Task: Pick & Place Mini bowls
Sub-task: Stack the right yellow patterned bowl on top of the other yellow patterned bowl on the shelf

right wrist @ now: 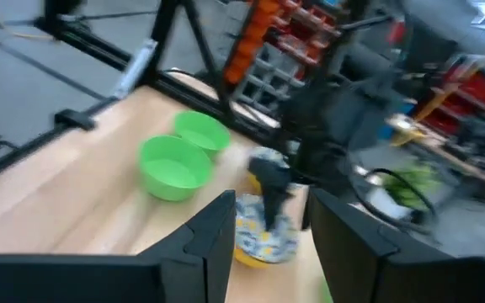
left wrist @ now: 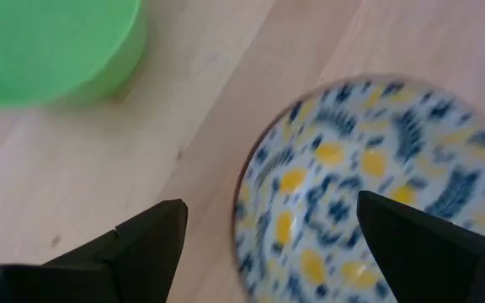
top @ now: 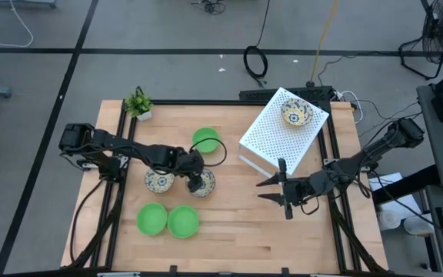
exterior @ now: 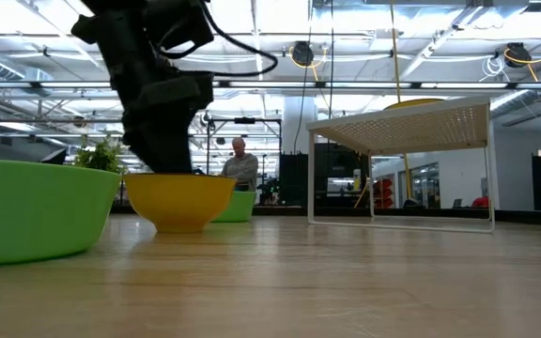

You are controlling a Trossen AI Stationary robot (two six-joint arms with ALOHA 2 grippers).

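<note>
Three green bowls sit on the table in the high view: one [top: 206, 140] toward the far side and two [top: 151, 218] [top: 183, 221] near the front edge. One floral bowl [top: 159, 181] sits mid-table. A second floral bowl [top: 205, 185] lies under my open left gripper [top: 196, 178]. A third floral bowl [top: 296, 112] rests on the white perforated stand [top: 271, 138]. In the left wrist view the gripper [left wrist: 269, 215] straddles the bowl's rim [left wrist: 247, 198]. My right gripper [top: 261, 191] is open and hovers in front of the stand, touching nothing. My left gripper comes down from above at the floral bowl [left wrist: 369, 185]. One finger [left wrist: 146, 240] stands outside the rim and the other [left wrist: 419, 240] over the bowl's inside. The bowl sits upright on the table [exterior: 178, 202]. I cannot tell whether either finger touches it.
A small potted plant [top: 138, 104] stands at the far left corner. The white stand takes up the far right part of the table. Bare wood [top: 244, 238] lies at the front middle. A person [exterior: 242, 167] shows in the room behind.
</note>
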